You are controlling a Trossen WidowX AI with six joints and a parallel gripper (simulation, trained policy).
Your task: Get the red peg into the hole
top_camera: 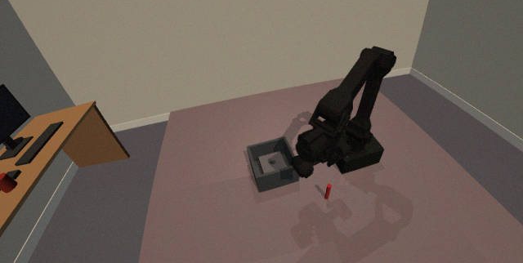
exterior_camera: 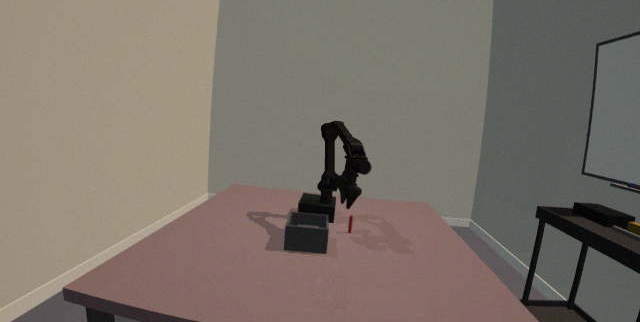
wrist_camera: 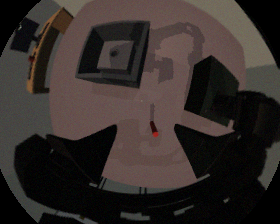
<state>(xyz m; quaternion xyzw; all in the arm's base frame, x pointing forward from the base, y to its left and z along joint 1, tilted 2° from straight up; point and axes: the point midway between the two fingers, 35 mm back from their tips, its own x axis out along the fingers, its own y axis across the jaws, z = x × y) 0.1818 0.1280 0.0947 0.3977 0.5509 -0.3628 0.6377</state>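
Note:
The red peg [top_camera: 328, 192] [exterior_camera: 350, 224] [wrist_camera: 154, 128] stands upright on the table beside the box. The open dark grey box [top_camera: 278, 184] [exterior_camera: 306, 238] [wrist_camera: 142, 55] has a light plate [top_camera: 266, 167] [wrist_camera: 108, 62] at its bottom. The hole [top_camera: 271, 162] [wrist_camera: 114, 53] in the plate is empty. My gripper [top_camera: 317, 171] [wrist_camera: 146, 127] is wide open and points down above the table, higher than the peg. In the wrist view the peg shows between the two fingers, a little right of the middle. One finger is partly hidden in the exterior view.
The arm's dark base [top_camera: 361, 158] [exterior_camera: 316, 207] [wrist_camera: 211, 87] stands on the pink table [top_camera: 196, 214] [exterior_camera: 250, 277], close to the box and the peg. The box's walls stand up on all sides of the plate. A wooden desk [top_camera: 98, 140] is off to the left in the top view.

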